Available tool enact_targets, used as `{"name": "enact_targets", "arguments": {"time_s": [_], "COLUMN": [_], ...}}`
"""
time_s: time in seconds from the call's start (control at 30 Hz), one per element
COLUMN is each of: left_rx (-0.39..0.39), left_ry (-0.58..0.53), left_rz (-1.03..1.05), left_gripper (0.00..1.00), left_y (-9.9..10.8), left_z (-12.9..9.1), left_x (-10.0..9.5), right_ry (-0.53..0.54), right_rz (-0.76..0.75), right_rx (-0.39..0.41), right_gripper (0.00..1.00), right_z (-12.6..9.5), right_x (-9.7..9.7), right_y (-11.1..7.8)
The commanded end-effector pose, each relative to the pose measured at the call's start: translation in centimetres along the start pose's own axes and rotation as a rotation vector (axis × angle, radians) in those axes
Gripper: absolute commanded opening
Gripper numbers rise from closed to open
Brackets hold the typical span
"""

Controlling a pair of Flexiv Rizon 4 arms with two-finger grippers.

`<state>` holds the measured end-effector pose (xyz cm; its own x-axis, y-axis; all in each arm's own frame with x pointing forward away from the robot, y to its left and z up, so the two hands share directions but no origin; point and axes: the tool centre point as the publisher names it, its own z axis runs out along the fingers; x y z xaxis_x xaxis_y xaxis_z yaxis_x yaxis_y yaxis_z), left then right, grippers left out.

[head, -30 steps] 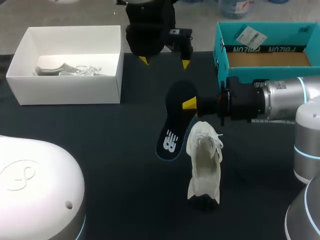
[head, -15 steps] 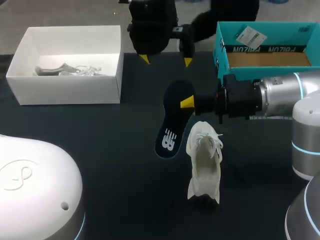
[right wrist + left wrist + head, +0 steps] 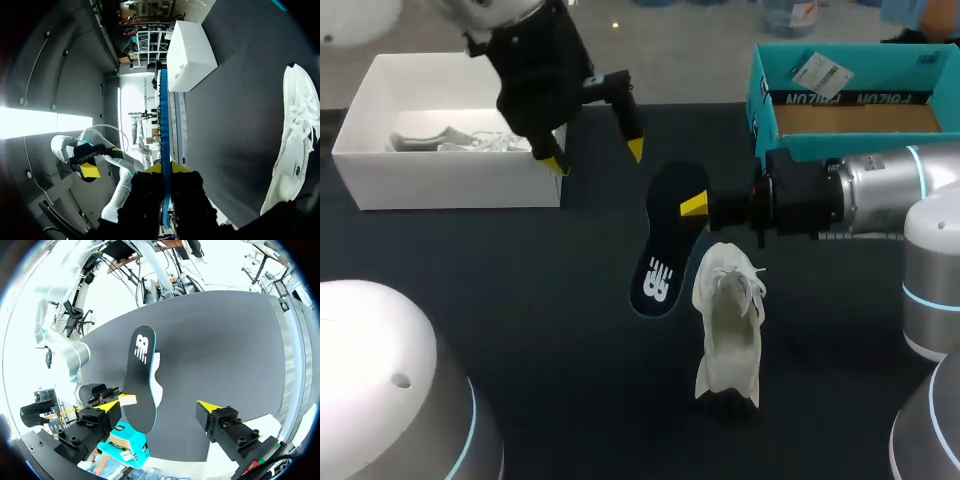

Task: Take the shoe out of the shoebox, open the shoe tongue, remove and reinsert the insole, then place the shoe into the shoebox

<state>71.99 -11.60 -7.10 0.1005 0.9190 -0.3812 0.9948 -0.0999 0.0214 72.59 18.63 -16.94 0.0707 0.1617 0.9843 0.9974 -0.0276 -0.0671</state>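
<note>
Now the right gripper (image 3: 695,206) is clamped on the dark insole (image 3: 665,250), its yellow tips pinching the toe end from both sides (the right wrist view shows the insole edge-on between them). The insole hangs at a slant in the middle of the frame, logo end down and to the left, just beside the white shoe (image 3: 728,325). The shoe sits on the table below it, lower centre of the frame, laces uppermost.

The right arm has barely shifted over the last second. The left arm has: its gripper (image 3: 595,157) was at the top centre of the frame, just above the insole, and has swung away to the upper left. It now hovers by the near corner of the white box (image 3: 450,182) with its fingers spread wide and nothing between them.

I judge the removal finished and the insole left wholly in the right arm's charge. Reinserting comes next, and it calls for the shoe to be steadied and its mouth kept open.

The table (image 3: 520,300) is covered in dark cloth. The white box stands at the upper left with something pale and laced inside. The teal shoebox (image 3: 760,100) stands at the upper right, its brown floor bare where it shows.
</note>
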Motion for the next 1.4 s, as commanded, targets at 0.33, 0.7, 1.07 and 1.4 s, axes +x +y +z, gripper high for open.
{"name": "enact_targets", "arguments": {"time_s": [0.33,0.7,1.07,1.4], "left_rx": [0.033,0.033,0.022,0.010], "left_ry": [-0.888,-0.888,-1.070,-1.126], "left_rz": [-0.264,-0.264,-0.192,-0.149], "left_gripper": [1.00,1.00,1.00,1.00], "left_y": [-1.8,-1.8,-0.8,-0.1], "left_z": [1.2,1.2,2.1,3.1], "left_x": [6.1,6.1,5.9,4.6], "right_ry": [-0.006,-0.006,-0.006,-0.006], "right_rz": [0.002,0.002,0.002,0.002], "right_rx": [0.001,0.001,0.001,0.001], "right_gripper": [0.00,0.00,0.00,0.00], "right_z": [0.1,0.1,0.1,0.1], "right_x": [0.0,0.0,0.0,0.0], "right_y": [0.0,0.0,0.0,0.0]}}
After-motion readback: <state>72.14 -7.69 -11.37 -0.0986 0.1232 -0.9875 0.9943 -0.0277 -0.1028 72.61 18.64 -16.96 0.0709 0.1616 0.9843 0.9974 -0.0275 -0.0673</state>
